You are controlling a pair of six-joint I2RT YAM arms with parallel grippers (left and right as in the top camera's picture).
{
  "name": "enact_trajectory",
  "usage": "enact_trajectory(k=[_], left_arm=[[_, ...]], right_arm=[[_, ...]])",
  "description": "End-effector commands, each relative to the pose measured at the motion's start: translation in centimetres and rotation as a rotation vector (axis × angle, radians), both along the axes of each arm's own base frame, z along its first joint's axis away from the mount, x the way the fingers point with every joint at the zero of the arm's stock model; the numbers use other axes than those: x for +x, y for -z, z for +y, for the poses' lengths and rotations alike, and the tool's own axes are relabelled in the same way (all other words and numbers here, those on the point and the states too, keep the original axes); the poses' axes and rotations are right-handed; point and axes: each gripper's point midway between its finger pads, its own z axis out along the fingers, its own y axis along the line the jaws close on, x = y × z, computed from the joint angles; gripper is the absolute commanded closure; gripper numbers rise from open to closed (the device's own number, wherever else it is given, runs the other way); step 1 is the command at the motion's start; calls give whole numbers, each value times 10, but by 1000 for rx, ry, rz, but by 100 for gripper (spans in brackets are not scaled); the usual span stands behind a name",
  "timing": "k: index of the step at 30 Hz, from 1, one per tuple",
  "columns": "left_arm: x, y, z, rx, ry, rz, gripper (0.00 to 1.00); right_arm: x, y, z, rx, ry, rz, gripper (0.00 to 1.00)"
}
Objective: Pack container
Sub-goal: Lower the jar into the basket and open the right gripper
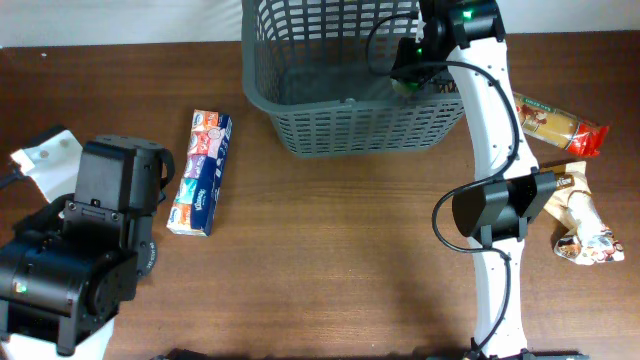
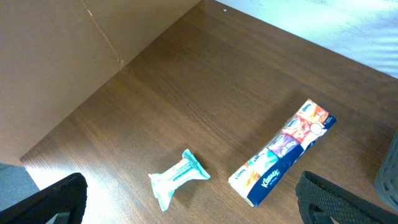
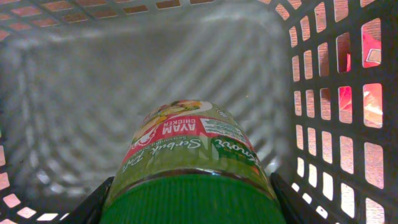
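The right claw (image 3: 193,210) holds a jar (image 3: 186,143). Its two dark fingers (image 3: 98,204) press on the sides of the jar, just by the green lid. The jar has a red and green label with the words "AYAM CHICKEN" on it. The claw and the jar are down inside the basket (image 3: 323,93), near its right wall. I cannot tell if the jar touches the bottom.

The basket (image 1: 350,130) is big and dark grey, with lots of little holes in its sides. It sits at the far edge of the brown wooden table (image 1: 330,250), a bit right of the middle. From above, the white right arm (image 1: 490,130) reaches over the basket's right corner.

The left claw (image 2: 193,211) is wide open and holds nothing. It hangs over the left part of the table, well apart from the basket. Below it lies a long pack of Kleenex tissues (image 2: 283,152). Just beside that is a small blue-green packet (image 2: 179,177).

To the right of the basket lie two more things. One is a yellow packet with red ends (image 1: 560,125). The other is a crinkly brown and white packet (image 1: 585,225), closer to the front.
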Motion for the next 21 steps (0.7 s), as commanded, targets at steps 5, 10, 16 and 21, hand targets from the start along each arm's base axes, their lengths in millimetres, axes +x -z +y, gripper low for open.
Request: enact_trajectory(k=[5, 10, 16, 21], left_arm=[[-1, -2, 2, -6, -15, -15, 0], [-1, -2, 2, -6, -15, -14, 1], [-1, -2, 2, -6, -15, -15, 1], [-1, -2, 2, -6, -15, -15, 1]], right_arm=[[-6, 25, 0, -7, -9, 66, 66], [-11, 39, -2, -21, -7, 108, 66], [-13, 48, -2, -25, -7, 129, 65], [-14, 54, -3, -27, -6, 140, 55]])
